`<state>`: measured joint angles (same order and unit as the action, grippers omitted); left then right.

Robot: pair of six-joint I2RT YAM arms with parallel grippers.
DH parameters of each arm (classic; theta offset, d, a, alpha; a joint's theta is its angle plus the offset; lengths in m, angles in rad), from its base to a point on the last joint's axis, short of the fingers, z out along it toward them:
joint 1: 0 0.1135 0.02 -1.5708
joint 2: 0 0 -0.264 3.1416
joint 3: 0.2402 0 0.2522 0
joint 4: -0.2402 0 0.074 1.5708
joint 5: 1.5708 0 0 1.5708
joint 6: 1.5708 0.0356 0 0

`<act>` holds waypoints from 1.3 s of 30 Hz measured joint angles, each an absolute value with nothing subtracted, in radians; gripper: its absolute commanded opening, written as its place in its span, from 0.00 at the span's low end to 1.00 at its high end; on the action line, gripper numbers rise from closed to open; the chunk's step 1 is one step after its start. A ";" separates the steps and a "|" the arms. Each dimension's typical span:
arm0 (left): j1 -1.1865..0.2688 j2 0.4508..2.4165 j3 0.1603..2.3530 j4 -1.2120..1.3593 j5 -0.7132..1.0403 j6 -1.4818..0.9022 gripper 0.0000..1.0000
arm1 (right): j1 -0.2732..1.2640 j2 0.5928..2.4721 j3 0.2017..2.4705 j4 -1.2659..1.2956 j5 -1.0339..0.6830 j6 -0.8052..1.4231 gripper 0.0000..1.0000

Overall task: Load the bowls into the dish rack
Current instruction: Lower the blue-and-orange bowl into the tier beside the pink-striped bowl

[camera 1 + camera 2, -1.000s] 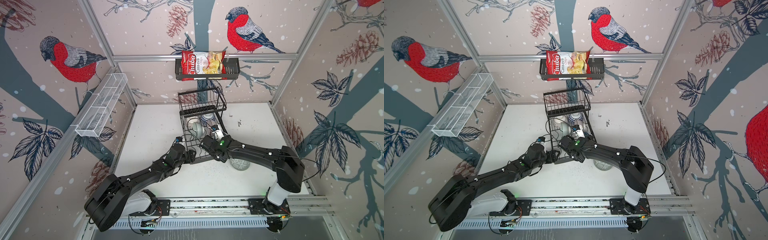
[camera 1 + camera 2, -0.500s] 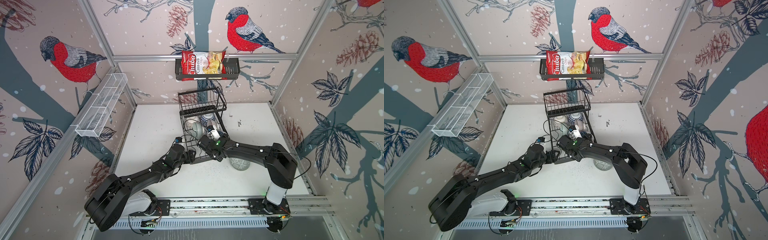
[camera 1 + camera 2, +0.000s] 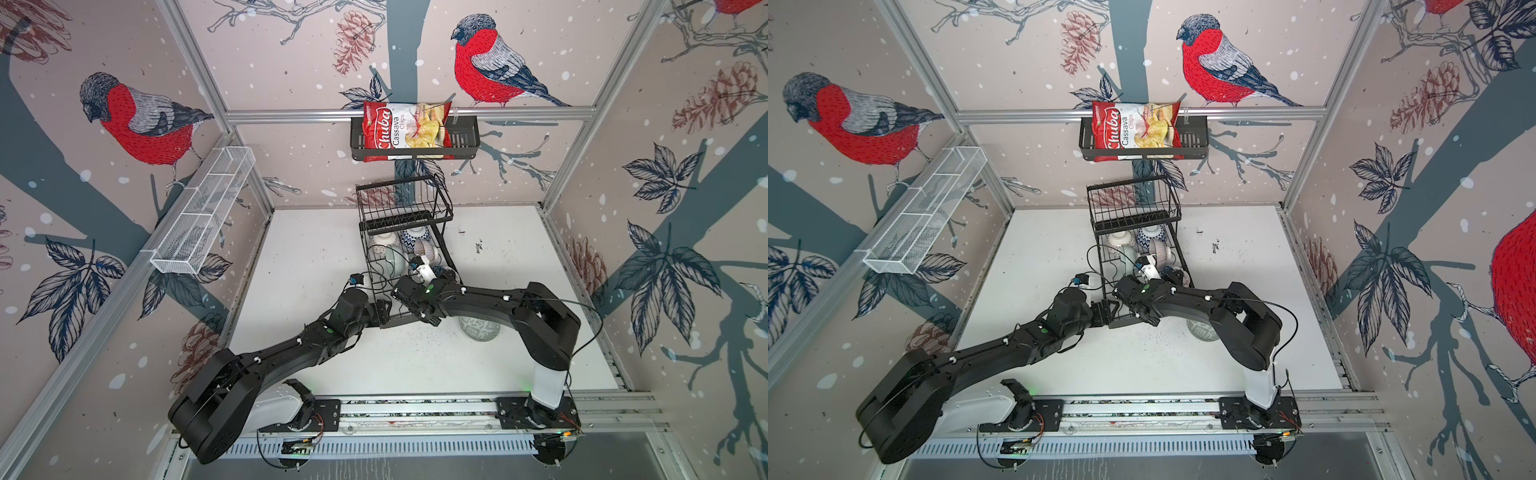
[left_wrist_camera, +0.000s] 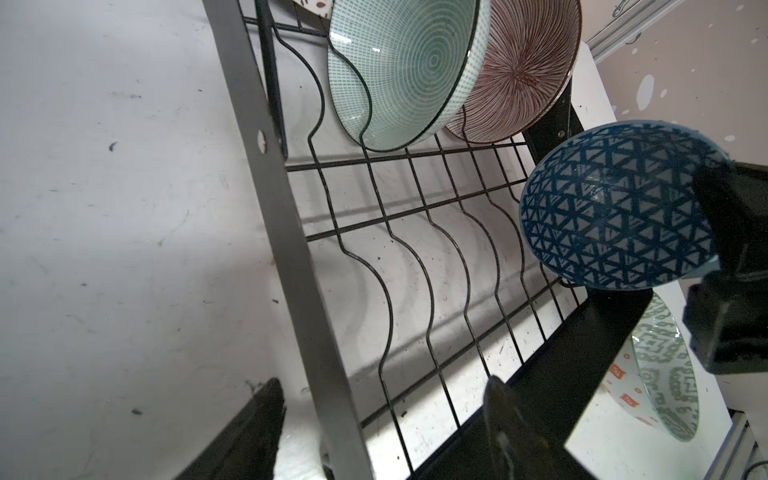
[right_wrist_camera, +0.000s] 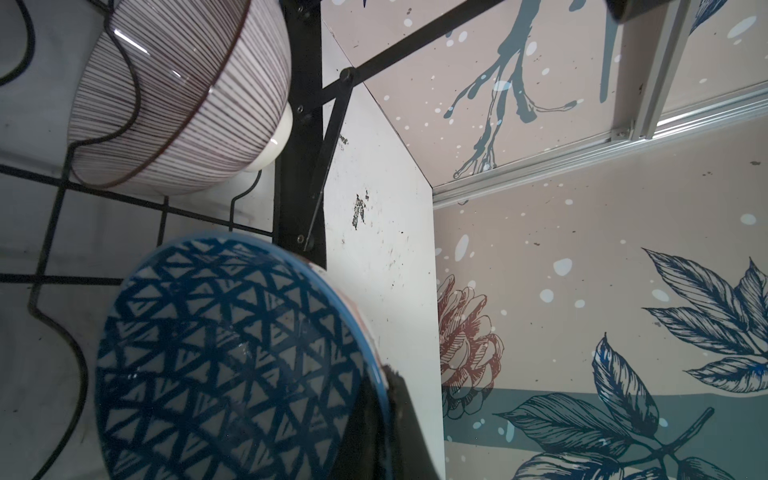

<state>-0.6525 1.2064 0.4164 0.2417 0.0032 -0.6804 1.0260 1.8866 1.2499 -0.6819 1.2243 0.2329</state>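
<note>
Black wire forms the dish rack (image 3: 401, 223), which stands on the white counter (image 3: 316, 257) toward 12 o'clock. In its wavy lower tier a pale green bowl (image 4: 407, 70) and a mauve-striped bowl (image 4: 523, 70) stand on edge, close side by side. Further toward 12 o'clock, under the raised basket, sit a dotted white bowl (image 3: 384, 241) and a navy-patterned bowl (image 3: 413, 237).

The right pincer (image 5: 384, 386) is pinching the rim of the blue-triangle bowl (image 5: 224, 357). It holds the bowl tilted at the rack's 4 o'clock side, just beside the side frame. Whether the bowl touches the wires cannot be told.

The left pincer (image 4: 382, 399) is spread at the rack's 7 o'clock corner, with one finger on either side of the grey frame bar (image 4: 291, 232).

A grey-green patterned bowl (image 3: 480, 330) rests on the counter at 5 o'clock from the rack, under the right forearm. The left wrist view shows orange marks on its outside.
</note>
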 measured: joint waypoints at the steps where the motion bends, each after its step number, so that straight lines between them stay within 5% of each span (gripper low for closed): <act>1: -0.653 1.206 0.416 0.241 0.003 -0.680 0.75 | 1.026 1.891 1.251 -0.682 1.225 0.231 0.00; 24: -0.651 1.207 0.399 0.248 -0.003 -0.683 0.75 | 1.074 2.001 1.279 -0.614 1.343 0.153 0.00; 39: -0.646 1.208 0.388 0.194 -0.070 -0.707 0.74 | 1.101 2.098 1.369 -0.846 1.378 0.324 0.20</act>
